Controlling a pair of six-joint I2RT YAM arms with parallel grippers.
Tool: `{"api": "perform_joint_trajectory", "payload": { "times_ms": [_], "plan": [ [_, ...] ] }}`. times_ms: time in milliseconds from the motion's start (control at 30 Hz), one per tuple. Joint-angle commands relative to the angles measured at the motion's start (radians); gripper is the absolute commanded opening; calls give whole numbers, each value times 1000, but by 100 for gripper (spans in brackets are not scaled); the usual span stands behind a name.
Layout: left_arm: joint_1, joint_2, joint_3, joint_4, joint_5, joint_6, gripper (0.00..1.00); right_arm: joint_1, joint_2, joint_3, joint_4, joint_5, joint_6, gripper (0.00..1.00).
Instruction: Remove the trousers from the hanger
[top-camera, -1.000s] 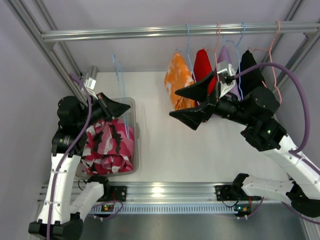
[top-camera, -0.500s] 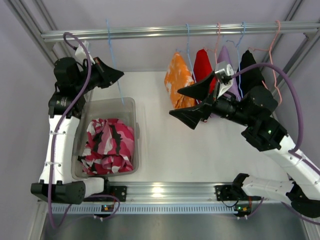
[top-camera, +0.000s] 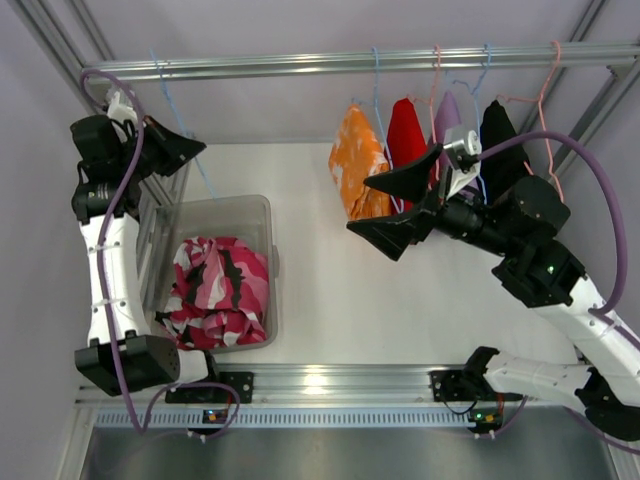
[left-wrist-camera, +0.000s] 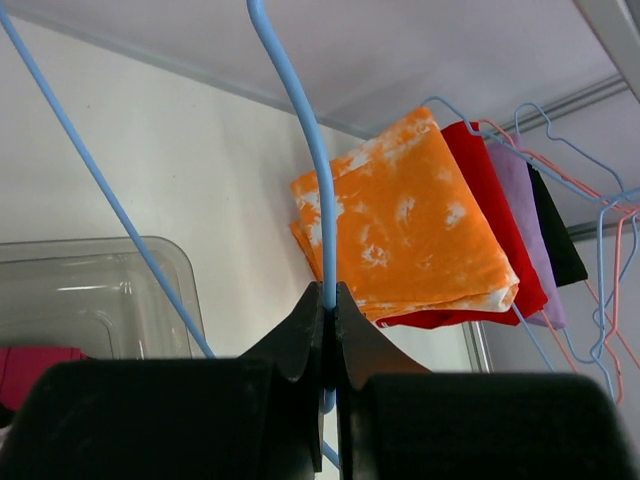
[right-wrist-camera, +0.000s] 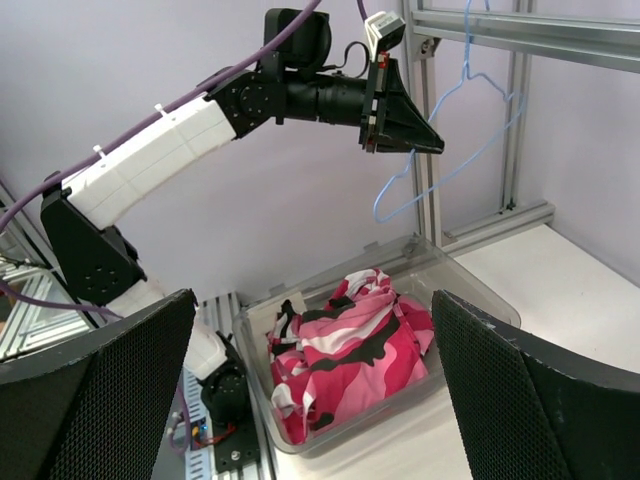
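Currently pinching a thin blue wire hanger (left-wrist-camera: 303, 120) in the left claw (left-wrist-camera: 329, 300), upper left. Holding the right claw (top-camera: 357, 206) spread wide at centre, near the folded, white-blotched orange trousers (top-camera: 357, 160) hanging from the metal rail (top-camera: 300, 65). Leaving the crumpled pink-white-black camouflage trousers (top-camera: 215, 290) lying in the clear plastic bin (top-camera: 225, 205), lower left.
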Motion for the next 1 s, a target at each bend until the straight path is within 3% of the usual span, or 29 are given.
{"api": "perform_joint_trajectory", "payload": {
  "times_ms": [0,300,333,433,467,700,833,967],
  "plan": [
    [35,-10,-8,66,53,-21,0,-15,-27,0,-4,6,-14,99],
    [114,2,-22,18,116,15,3,-21,-35,-14,-3,5,-10,99],
    [118,-3,-27,15,114,22,17,-21,-35,-14,-6,5,-11,100],
    [119,-33,-33,14,114,58,41,-21,-36,-15,-3,8,-7,100],
    [119,-53,-31,15,107,67,60,-20,-38,-17,-3,8,-7,99],
    [119,-142,39,-96,41,255,99,-38,-48,-48,8,70,50,98],
    [118,-266,18,-137,-105,416,99,-84,-64,-74,28,91,111,95],
    [119,-450,-79,-56,-335,563,99,-170,-82,-118,63,86,195,92]
  ]
}}
